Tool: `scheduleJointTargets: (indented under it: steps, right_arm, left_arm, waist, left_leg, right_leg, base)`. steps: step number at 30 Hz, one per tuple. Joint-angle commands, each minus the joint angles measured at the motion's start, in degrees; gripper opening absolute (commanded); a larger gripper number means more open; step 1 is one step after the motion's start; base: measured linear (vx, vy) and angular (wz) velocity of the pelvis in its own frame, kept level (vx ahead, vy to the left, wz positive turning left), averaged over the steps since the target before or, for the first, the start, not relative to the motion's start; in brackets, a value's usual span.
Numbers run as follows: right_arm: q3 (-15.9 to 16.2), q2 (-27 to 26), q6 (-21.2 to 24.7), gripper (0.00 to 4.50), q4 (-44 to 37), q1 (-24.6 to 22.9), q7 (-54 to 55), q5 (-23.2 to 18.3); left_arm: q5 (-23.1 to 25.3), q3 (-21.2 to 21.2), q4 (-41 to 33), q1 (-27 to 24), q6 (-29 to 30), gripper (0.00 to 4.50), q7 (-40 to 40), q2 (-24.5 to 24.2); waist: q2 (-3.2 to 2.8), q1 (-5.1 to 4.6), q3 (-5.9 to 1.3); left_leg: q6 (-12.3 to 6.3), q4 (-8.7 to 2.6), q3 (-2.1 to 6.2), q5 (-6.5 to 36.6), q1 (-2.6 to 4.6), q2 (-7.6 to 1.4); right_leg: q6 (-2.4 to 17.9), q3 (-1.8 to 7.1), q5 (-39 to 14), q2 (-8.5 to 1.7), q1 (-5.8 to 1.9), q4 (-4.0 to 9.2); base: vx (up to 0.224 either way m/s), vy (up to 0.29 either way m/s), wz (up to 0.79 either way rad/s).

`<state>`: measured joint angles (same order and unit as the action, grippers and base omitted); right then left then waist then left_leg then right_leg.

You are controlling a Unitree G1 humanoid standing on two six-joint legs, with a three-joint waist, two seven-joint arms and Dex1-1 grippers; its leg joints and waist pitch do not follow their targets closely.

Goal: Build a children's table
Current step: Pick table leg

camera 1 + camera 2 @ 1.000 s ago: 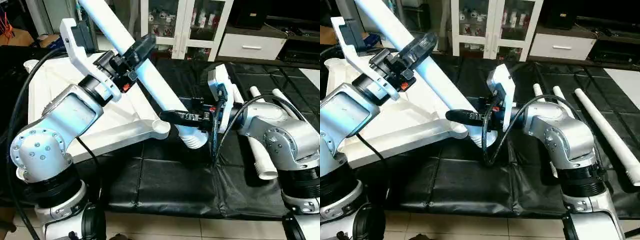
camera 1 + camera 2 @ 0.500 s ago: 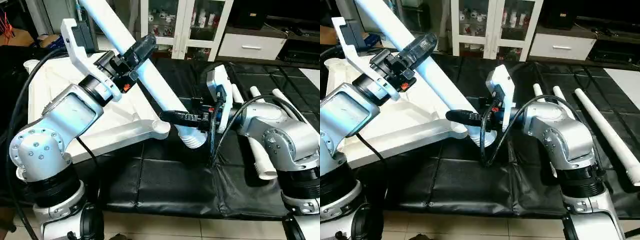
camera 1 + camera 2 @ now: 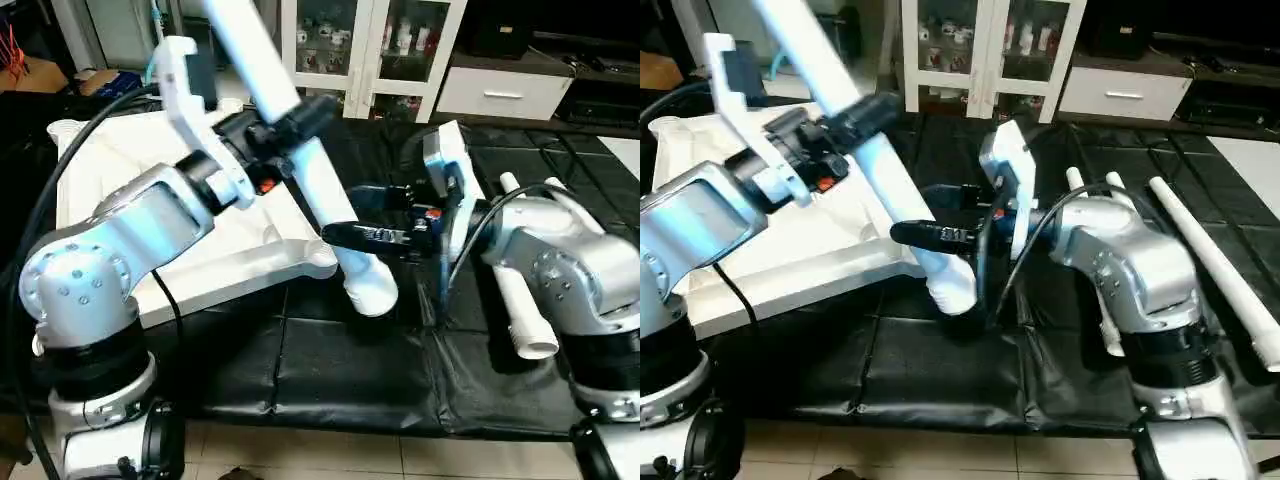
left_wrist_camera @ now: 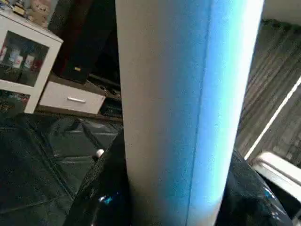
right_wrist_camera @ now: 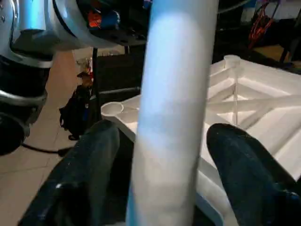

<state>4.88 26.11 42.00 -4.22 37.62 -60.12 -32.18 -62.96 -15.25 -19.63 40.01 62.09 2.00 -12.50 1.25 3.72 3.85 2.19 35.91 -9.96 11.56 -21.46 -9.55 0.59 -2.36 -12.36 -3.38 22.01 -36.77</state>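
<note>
Leg (image 3: 300, 160), long, tapered, white: upper end cut off by the frame edge, lower threaded end blurred and hanging above the black mat (image 3: 350, 380), just beside the tabletop's near corner socket (image 3: 320, 255). Tabletop (image 3: 120, 170), white, square, ribbed side up: lies on the mat, partly hidden behind the left forearm.

Left gripper (image 3: 290, 125): fingers closed around the leg at mid-length; forearm raised and angled across the tabletop.

Right gripper (image 3: 365, 215): reaches level toward the tabletop from the far side of the leg's lower part; its fingers (image 5: 244, 174) stand wide on either side of the leg, with a gap at each side, not touching.

Spare legs (image 3: 1215, 265): lie on the mat well apart from the tabletop, beyond the right arm, partly covered by it.

Cabinet (image 3: 375, 50), glass doors: behind the mat, top cut off.
</note>
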Motion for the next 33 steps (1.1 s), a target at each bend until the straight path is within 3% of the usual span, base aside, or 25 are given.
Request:
scheduleJointTargets:
  steps: [1, 5, 6, 11, 15, 33]
  right_arm:
    - [0.2, 1.0, 0.4, 3.71, 0.1, 0.6, -1.3, -0.1]
    - [2.7, 2.4, 0.6, 4.07, 1.8, 1.0, -1.8, 2.1]
    - [3.6, 2.7, 0.9, 4.09, 2.7, 1.2, -1.9, 2.8]
    - [5.2, 3.1, 2.8, 4.1, 3.7, 1.2, -3.8, 2.0]
    - [7.6, 3.5, 2.9, 4.1, 4.5, 1.3, -5.0, 3.2]
    - [10.3, 3.9, 5.3, 4.1, 5.0, 1.5, -6.6, 3.6]
  left_arm:
    - [0.6, 1.0, 0.0, 1.6, 0.3, 1.74, 1.4, -0.6]
    - [1.0, 2.0, 0.2, 2.4, 0.5, 1.74, 2.7, -1.4]
    - [1.0, 2.5, 0.1, 2.6, 0.5, 1.74, 3.2, -1.6]
    - [1.0, 4.6, -0.4, 2.6, 0.2, 1.74, 4.9, -2.6]
    - [1.8, 6.6, -1.3, 2.3, 0.6, 1.74, 6.4, -3.0]
    - [3.5, 10.0, -1.8, 1.7, -0.4, 1.74, 10.8, -6.3]
  waist:
    - [-0.38, 0.24, -4.18]
    - [-0.31, 0.15, -4.21]
    - [0.05, 0.08, -4.21]
    - [-0.14, 0.23, -4.26]
    - [0.21, 0.21, -4.21]
    - [0.02, 0.18, -4.05]
  left_leg:
    - [0.71, -3.9, 1.14, 3.7, 0.84, -2.98]
    - [0.76, -3.81, 1.1, 3.4, 0.82, -3.0]
    - [0.68, -3.83, 1.06, 3.4, 0.8, -3.01]
    - [0.58, -3.78, 1.1, 3.0, 0.79, -3.08]
    - [0.22, -3.8, 1.06, 2.9, 0.77, -3.1]
    - [1.45, -3.85, 1.1, 4.8, 0.73, -3.1]
  right_leg:
    - [12.9, 2.63, -2.6, -4.06, -2.76, 3.84]
    - [13.5, 2.6, -1.9, -4.09, -2.79, 3.78]
    - [13.5, 2.6, -2.3, -4.12, -2.83, 3.87]
    - [13.7, 2.66, -1.8, -4.19, -2.86, 3.62]
    - [13.8, 2.65, -2.1, -4.2, -2.85, 3.71]
    - [13.3, 2.75, -4.9, -4.25, -2.69, 3.82]
  base:
    - [0.0, 0.0, 0.0]
    - [0.0, 0.0, 0.0]
    - [0.0, 0.0, 0.0]
    - [0.0, 0.0, 0.0]
    - [0.0, 0.0, 0.0]
    - [0.0, 0.0, 0.0]
